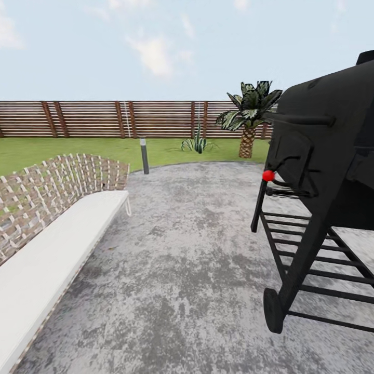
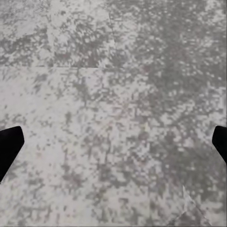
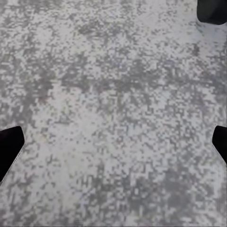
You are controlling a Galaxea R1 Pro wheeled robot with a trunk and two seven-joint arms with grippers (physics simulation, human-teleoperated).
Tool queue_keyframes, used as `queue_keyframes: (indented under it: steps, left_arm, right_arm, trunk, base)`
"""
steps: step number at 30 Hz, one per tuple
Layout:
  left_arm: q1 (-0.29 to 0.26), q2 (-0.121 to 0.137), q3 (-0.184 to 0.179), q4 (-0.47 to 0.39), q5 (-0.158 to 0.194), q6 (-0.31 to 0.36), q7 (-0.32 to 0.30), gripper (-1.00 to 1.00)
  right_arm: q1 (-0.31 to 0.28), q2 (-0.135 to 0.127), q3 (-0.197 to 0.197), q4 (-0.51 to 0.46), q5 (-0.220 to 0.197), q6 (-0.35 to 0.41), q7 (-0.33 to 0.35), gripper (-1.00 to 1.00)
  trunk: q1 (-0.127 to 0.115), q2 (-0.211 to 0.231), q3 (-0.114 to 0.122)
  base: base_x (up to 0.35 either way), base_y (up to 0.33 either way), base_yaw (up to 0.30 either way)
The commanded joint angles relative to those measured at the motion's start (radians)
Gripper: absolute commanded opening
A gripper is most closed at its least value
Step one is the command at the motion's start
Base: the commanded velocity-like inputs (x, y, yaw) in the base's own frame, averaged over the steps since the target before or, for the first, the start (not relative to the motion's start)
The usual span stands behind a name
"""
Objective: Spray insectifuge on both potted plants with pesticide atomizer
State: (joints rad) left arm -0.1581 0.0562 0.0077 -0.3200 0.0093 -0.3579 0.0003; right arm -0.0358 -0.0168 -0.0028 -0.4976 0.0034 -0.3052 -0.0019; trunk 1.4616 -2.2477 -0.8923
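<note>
Both end effectors hung over bare paving with their fingers spread wide and nothing between them. From the left wrist camera, the left end effector showed as two dark fingertips at opposite edges of the picture, and below them lay mottled grey patio paving crossed by faint slab joints. The right end effector looked the same from its own wrist camera, its black fingertips far apart above the same speckled grey surface, with a dark object cut off at one corner, too little of it visible to name.

In the head view, going left to right, a long bench with a white seat and a woven lattice back ran along the patio's edge. Past its far end a short grey bollard light stood where the paving met the green lawn. Behind the lawn ran a brown slatted wooden fence. Near the fence, a small spiky green plant grew in the grass, and just right of it stood a small palm tree. A black barbecue grill on a slatted frame with a wheel stood on the round grey patio at the right, with a red knob on its side. I could not tell whether the spiky plant was one of the potted plants; the garden spread around all of this.
</note>
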Motion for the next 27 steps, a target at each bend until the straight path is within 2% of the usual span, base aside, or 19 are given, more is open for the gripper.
queue_keyframes:
  steps: [1, 7, 16, 27]
  left_arm:
    - [0.0, 0.0, 0.001, 0.003, 0.002, -0.004, -0.003, 1.0]
    - [0.007, 0.0, 0.003, 0.01, 0.004, -0.006, -0.009, 1.0]
    - [0.014, 0.0, 0.003, 0.009, 0.003, -0.011, -0.01, 1.0]
    - [0.014, 0.001, 0.003, 0.011, 0.003, -0.025, -0.004, 1.0]
  right_arm:
    - [0.0, -0.001, 0.0, 0.001, 0.001, -0.003, 0.0, 1.0]
    - [-0.001, -0.001, 0.001, 0.001, 0.001, -0.003, 0.0, 1.0]
    - [-0.001, -0.002, 0.003, 0.001, 0.001, -0.003, 0.0, 1.0]
    - [-0.001, -0.001, 0.0, 0.002, 0.001, -0.003, 0.0, 1.0]
  trunk:
    - [0.0, 0.0, -0.001]
    - [0.0, 0.0, -0.001]
    - [0.0, 0.0, -0.001]
    - [0.0, 0.0, -0.001]
  base:
    - [0.334, 0.0, 0.0]
    - [0.334, 0.029, 0.0]
    - [0.308, 0.169, 0.0]
    - [0.333, 0.07, 0.0]
